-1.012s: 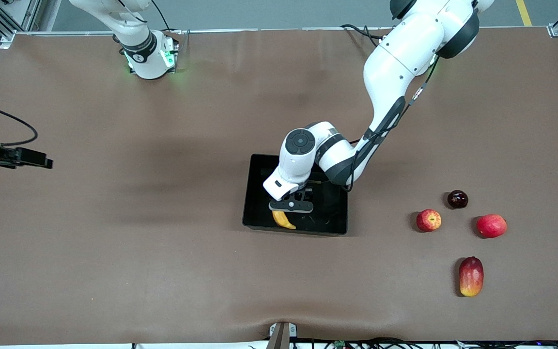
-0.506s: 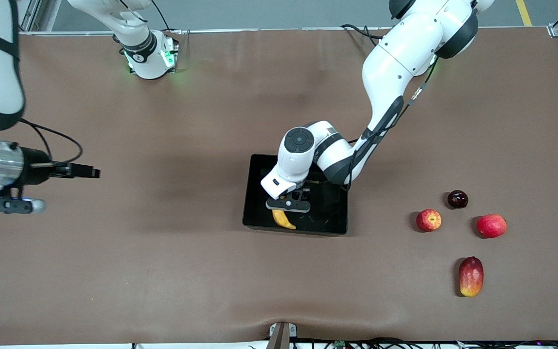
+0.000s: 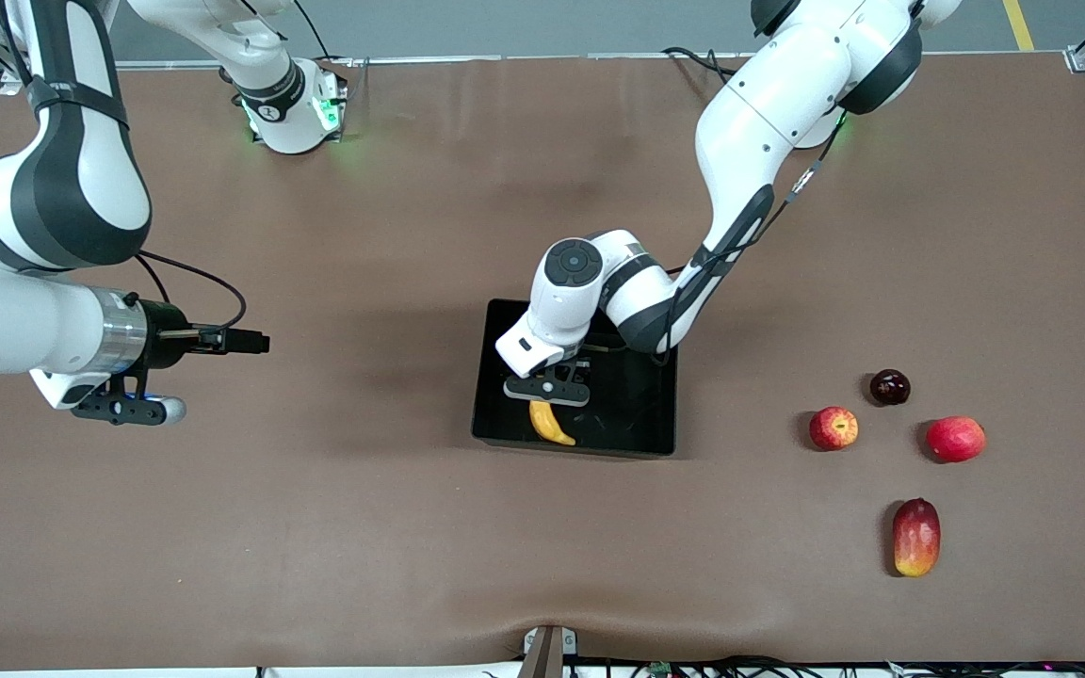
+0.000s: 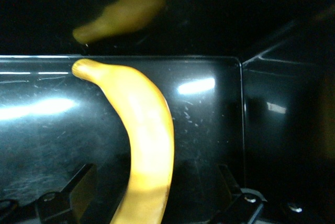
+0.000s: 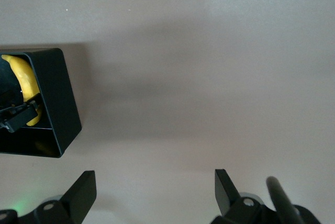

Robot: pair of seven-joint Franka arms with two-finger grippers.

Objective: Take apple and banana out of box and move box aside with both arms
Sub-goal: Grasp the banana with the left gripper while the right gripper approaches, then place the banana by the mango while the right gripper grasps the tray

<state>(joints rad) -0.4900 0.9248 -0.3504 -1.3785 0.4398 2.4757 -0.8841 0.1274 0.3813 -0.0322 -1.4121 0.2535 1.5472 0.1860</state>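
Banana [image 3: 551, 424] removal in hand: left gripper [image 3: 548, 388] is held wide-jawed, empty, over it in the box [image 3: 637, 424]. Right gripper [image 3: 128, 410] is held open, empty, over bare worktop [image 3: 316, 518]. Descent and closure are required next.

Counted one black box [image 3: 634, 428], one banana [image 3: 551, 425] lying inside it, one small streaked apple [image 3: 833, 427], one larger red-pink fruit [image 3: 955, 439], one dark round fruit [image 3: 889, 387], one oblong mango [image 3: 915, 537]. Also counted two white arms.

box [image 3: 641, 414]: glossy black plastic | banana [image 3: 550, 425]: smooth yellow skin | table [image 3: 411, 527]: matt brown covering
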